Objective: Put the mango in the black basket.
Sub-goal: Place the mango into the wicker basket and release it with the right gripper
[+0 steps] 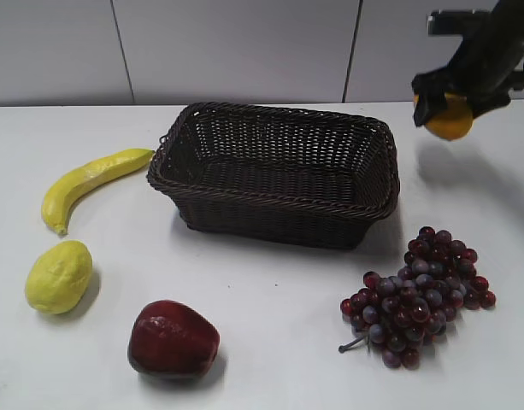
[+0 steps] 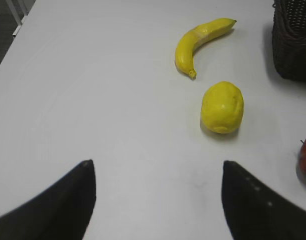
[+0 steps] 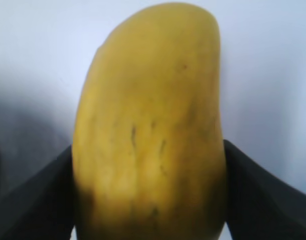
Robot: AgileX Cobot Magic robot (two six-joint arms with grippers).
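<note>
My right gripper (image 1: pixel 450 107) is shut on the orange-yellow mango (image 1: pixel 450 120) and holds it in the air at the far right, above the table and to the right of the black basket (image 1: pixel 364 218). In the right wrist view the mango (image 3: pixel 150 125) fills the frame between the two dark fingers of the right gripper (image 3: pixel 149 190). The basket is a large dark woven one at the table's middle, with nothing inside; its corner shows in the left wrist view (image 2: pixel 293 40). My left gripper (image 2: pixel 157 200) is open and empty above bare table at the left.
A banana (image 1: pixel 86 181) and a bumpy yellow lemon-like fruit (image 1: pixel 58 275) lie left of the basket. A dark red apple (image 1: pixel 172 339) sits at the front. A bunch of purple grapes (image 1: pixel 420 295) lies front right, under the mango's side.
</note>
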